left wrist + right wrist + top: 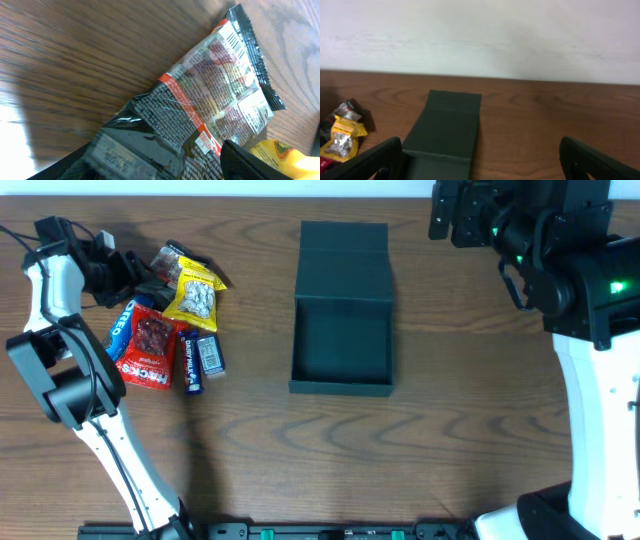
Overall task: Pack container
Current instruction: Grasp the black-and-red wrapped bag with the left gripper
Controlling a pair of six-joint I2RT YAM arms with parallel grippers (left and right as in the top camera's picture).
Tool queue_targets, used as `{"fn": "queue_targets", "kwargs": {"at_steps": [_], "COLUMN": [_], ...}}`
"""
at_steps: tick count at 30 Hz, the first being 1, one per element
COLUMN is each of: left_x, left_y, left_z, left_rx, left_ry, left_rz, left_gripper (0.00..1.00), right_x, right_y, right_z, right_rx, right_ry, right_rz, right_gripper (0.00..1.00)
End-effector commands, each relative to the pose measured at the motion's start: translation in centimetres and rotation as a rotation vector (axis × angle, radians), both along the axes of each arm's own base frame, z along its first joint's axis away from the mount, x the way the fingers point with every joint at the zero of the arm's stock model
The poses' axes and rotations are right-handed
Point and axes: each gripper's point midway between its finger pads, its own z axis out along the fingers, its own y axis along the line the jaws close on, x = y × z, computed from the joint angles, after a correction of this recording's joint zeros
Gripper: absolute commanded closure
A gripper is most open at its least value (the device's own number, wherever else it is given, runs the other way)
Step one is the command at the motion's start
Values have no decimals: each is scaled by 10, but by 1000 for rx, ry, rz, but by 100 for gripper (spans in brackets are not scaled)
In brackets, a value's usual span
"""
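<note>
The dark teal container (305, 340) sits open at the table's middle, its flap lid (343, 245) lying flat behind it, and it looks empty. It also shows in the right wrist view (445, 130). My left gripper (138, 277) is down at the snack pile on the left. In the left wrist view its fingers (150, 167) are apart on either side of a dark silvery packet (210, 95) with a red stripe. A yellow packet (287, 155) lies beside it. My right gripper (450, 210) hovers open and empty at the back right, its fingers (485, 170) spread wide.
The pile holds a yellow nut packet (192, 295), a red packet (148, 348), a blue Oreo pack (121, 323) and blue chocolate bars (192, 362). A white wall (480, 35) runs behind the table's far edge.
</note>
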Motion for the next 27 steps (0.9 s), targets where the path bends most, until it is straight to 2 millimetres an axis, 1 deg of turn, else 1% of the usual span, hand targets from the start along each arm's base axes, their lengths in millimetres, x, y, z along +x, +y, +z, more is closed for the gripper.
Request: {"fn": "queue_targets", "kwargs": {"at_steps": [1, 2, 4, 5, 6, 7, 10, 12, 15, 16, 18, 20, 23, 24, 26, 27], "left_x": [-3, -2, 0, 1, 1, 2, 5, 7, 15, 19, 26, 35, 43, 45, 46, 44], "left_y": [-15, -17, -19, -20, -20, -20, -19, -16, -13, -12, -9, -7, -2, -3, -9, -13], "left_z": [-25, -26, -26, -26, -25, -25, -23, -18, 0, 9, 34, 69, 123, 141, 187, 206], "left_rx": [-55, -57, -54, -55, -59, -63, -65, -61, -51, -44, -16, 34, 120, 139, 169, 179], "left_ry": [66, 70, 67, 67, 68, 70, 63, 49, 15, -1, -50, -120, -212, -242, -324, -355], "left_rz": [25, 26, 24, 30, 39, 49, 61, 64, 62, 61, 42, 15, -4, -7, -20, -26], "left_gripper": [34, 42, 62, 70, 80, 94, 94, 94, 94, 94, 94, 94, 94, 94, 94, 94], "right_x": [1, 1, 1, 1, 0, 0, -1, -1, -1, -1, -1, 0, 0, 0, 1, 1], "right_y": [0, 0, 0, 0, 0, 0, 0, 0, 0, 0, 0, -1, -1, -1, -2, -3], "right_z": [-4, -4, -4, -4, -5, -5, -7, -7, -7, -7, -7, -6, -5, -5, -4, -4], "right_rx": [11, 11, 10, 10, 10, 9, 7, 6, 6, 6, 6, 5, 6, 6, 4, 2], "right_ry": [13, 14, 16, 16, 17, 18, 27, 28, 27, 28, 27, 23, 19, 17, 14, 11], "right_rz": [-2, -2, -2, -2, -2, -2, -2, -2, -2, -2, -2, -5, -5, -5, -11, -14], "right_gripper": [1, 1, 1, 1, 1, 1, 1, 1, 1, 1, 1, 1, 1, 1, 1, 1]}}
